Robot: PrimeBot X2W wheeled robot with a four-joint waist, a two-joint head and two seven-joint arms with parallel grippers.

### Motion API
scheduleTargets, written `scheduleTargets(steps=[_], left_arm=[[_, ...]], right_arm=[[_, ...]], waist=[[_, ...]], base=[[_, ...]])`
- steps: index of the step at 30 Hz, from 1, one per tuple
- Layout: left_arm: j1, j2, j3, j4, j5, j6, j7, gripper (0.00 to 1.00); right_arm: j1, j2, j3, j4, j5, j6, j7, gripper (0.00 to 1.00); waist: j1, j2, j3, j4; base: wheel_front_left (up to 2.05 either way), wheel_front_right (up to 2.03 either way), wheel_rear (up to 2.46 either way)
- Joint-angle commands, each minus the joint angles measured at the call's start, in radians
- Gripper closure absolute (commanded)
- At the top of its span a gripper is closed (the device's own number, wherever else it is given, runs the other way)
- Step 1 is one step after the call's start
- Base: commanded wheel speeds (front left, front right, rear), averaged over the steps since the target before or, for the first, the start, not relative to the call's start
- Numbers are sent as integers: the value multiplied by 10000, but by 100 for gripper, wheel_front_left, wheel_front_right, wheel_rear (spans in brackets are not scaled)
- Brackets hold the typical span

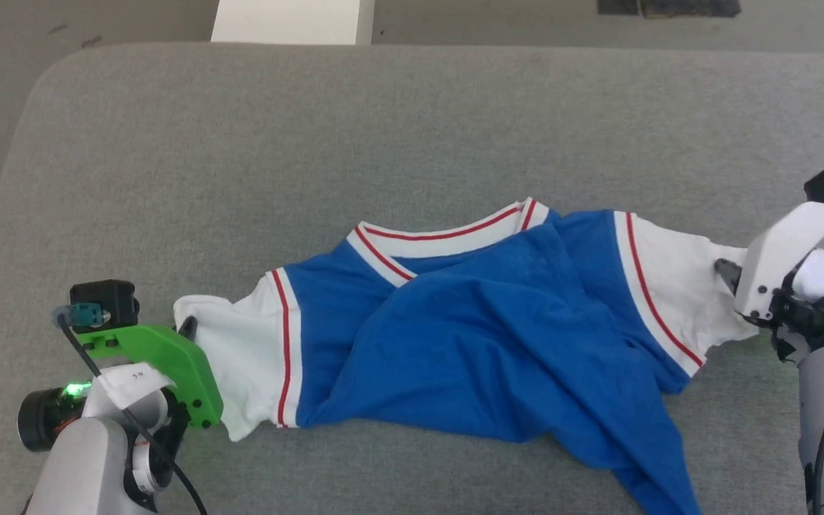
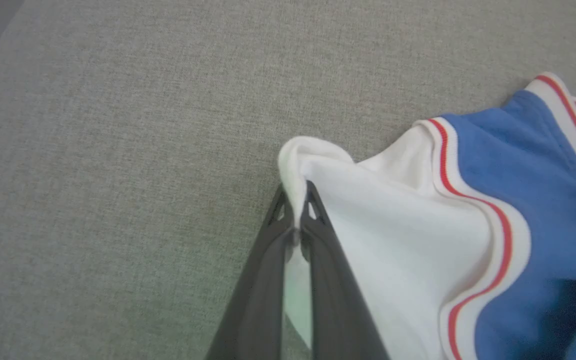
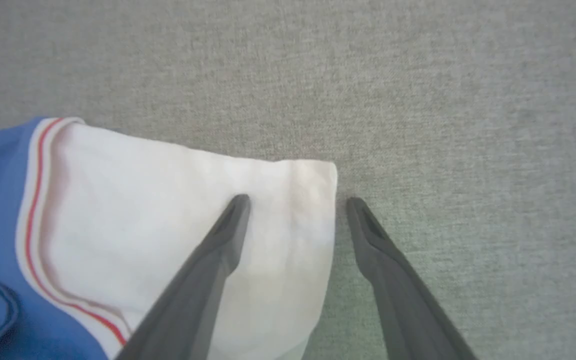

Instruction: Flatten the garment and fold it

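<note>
Limp, light jersey (image 1: 483, 336), rumpled, is probably best held by its sleeve ends. Left hand (image 2: 296, 195) pinches the left sleeve (image 2: 408, 240); right hand (image 3: 298, 201), spread, straddles the right sleeve (image 3: 168, 200) edge.

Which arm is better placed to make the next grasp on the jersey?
Right. The right gripper is open astride the white sleeve edge of the jersey, so it probably need only close. The left gripper is shut on the other sleeve.
</note>
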Motion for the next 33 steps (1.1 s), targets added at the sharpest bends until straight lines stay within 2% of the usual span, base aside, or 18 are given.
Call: scheduleTargets(steps=[1, 4, 5, 6, 7, 8, 9, 13, 20, 26, 30, 33], left_arm=[[-139, 0, -10, -64, -4, -54, 22, 100], [-132, 11, -17, -147, -44, -53, 32, 100], [-123, 16, -18, -172, -53, -51, 35, 100], [-104, 24, -20, -200, -67, -48, 46, 100], [-88, 33, -21, -219, -77, -47, 58, 100], [-67, 46, -23, -239, -90, -47, 74, 100], [-50, 50, -26, -261, -106, -49, 85, 100], [-23, 101, -59, -338, -149, -153, -11, 100], [-198, 284, -45, -323, -215, -718, -1015, 100], [-578, 591, 60, -334, -137, -1097, -1817, 100], [-1064, 845, 60, -344, 101, -1229, -2236, 100], [-1486, 1011, 48, -241, 284, -1292, -2515, 100]], right_arm=[[-115, -58, 137, 84, 55, -15, 318, 0], [-95, -114, 390, 100, 236, -15, 1061, 0], [-68, -137, 461, 112, 292, -15, 1338, 7], [-26, -168, 556, 96, 367, -15, 1691, 51], [5, -191, 629, 38, 423, -15, 1921, 63], [47, -228, 747, -73, 504, -15, 2155, 88], [69, -285, 837, -188, 583, -15, 2263, 100], [294, -534, 1216, -829, 929, -15, 2124, 100], [1124, -1105, 2025, -2594, 1424, -15, -482, 100], [1884, -1520, 2311, -3760, 1671, -15, -2699, 100], [1910, -1767, 2179, -4178, 1588, -15, -3660, 100], [1740, -1880, 1993, -4293, 1504, -15, -3981, 100]], waist=[[0, 62, 268, 203], [0, 62, 337, 231], [0, 62, 344, 234], [0, 62, 346, 232], [0, 62, 344, 229], [0, 62, 335, 222], [0, 62, 325, 215], [0, 62, 221, 181], [0, 62, -373, 65], [0, 62, -1131, -177], [0, 62, -1650, -381], [0, 62, -1969, -525]], base=[[0, 0, 0], [0, 0, 0], [0, 0, 0], [0, 0, 0], [0, 0, 0], [0, 0, 0], [0, 0, 0], [0, 0, 0], [0, 0, 0], [0, 0, 0], [0, 0, 0], [0, 0, 0]])
